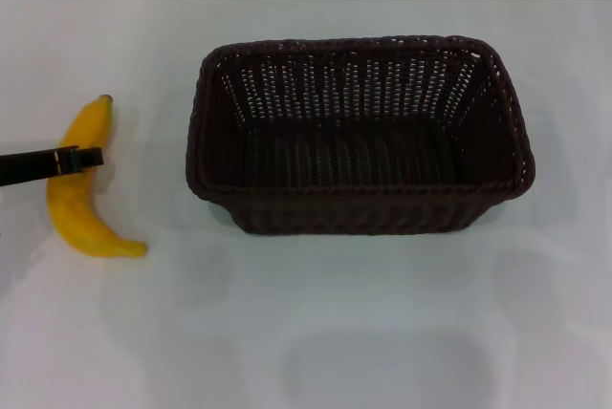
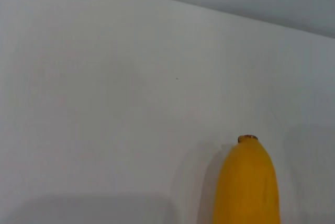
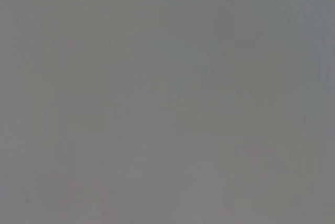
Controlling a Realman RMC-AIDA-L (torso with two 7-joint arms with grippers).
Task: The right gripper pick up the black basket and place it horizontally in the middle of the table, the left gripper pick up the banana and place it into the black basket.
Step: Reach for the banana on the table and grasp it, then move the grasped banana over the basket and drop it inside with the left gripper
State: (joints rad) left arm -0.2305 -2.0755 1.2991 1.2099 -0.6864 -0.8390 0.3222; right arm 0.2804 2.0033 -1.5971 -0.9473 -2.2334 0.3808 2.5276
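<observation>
Woven dark wicker makes up the black basket (image 1: 361,137); it sits upright with its long side across the middle of the table (image 1: 382,333), open and with nothing inside; its thick braided rim rises between the banana and the hollow of the basket. Well apart from it, on the robot's left, the banana (image 1: 81,184) lies flat on the white top, dark stem tip pointing to the far edge; the left wrist view shows that tip close up (image 2: 248,182). Reaching in from the left edge, the left gripper (image 1: 81,158) lies across the banana's middle; only a slim black finger shows, so whether it is parted or gripping cannot be told. Nothing of the right gripper shows in any view.
</observation>
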